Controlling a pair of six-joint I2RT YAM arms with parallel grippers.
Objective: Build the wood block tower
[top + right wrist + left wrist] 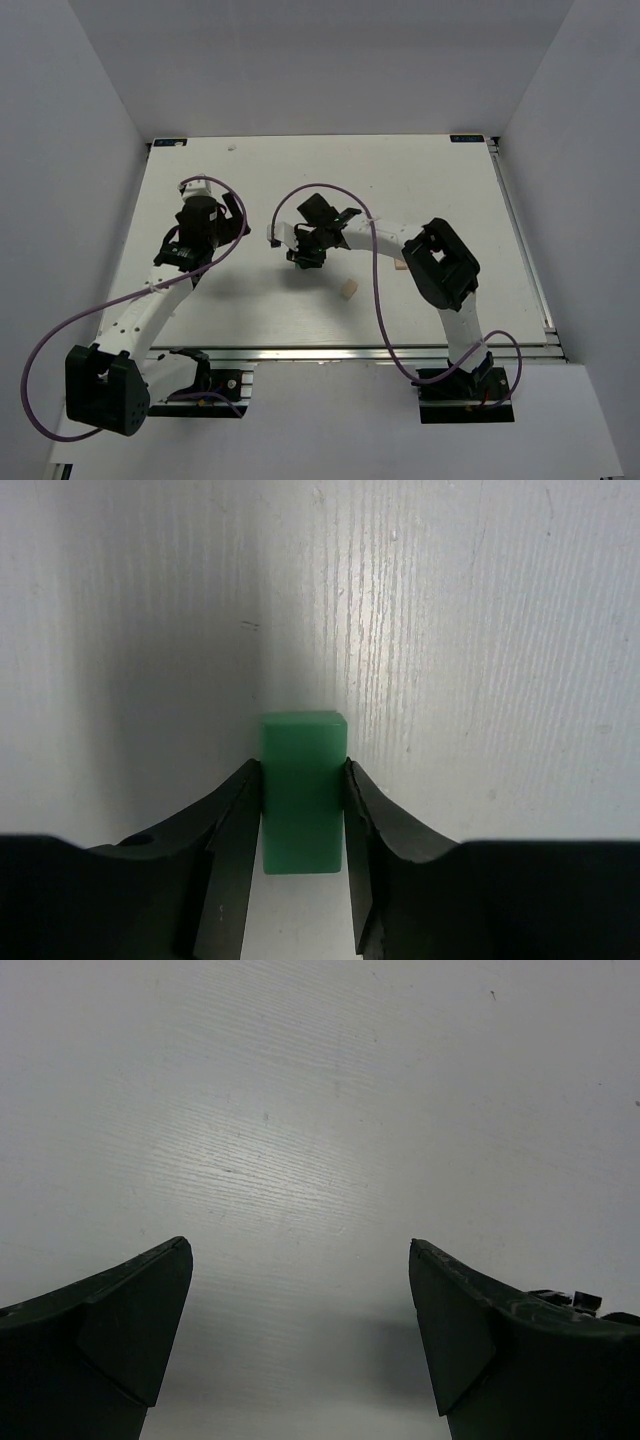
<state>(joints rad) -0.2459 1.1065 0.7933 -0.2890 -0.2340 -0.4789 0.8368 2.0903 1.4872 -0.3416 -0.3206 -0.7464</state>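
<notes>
Pinching the green block (303, 742) between its fingers near the middle of the table (450, 200), the right gripper (303, 780) appears mid-carry and next needs to line it up squarely over the tan block (348, 291) lying just near-right, while the left gripper (300, 1250) hangs spread wide, holding nothing, farther left.

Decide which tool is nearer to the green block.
Right. The right tool is shut on the green block, fingers touching two opposite sides. The left tool is open over bare table, no block in its wrist view.
</notes>
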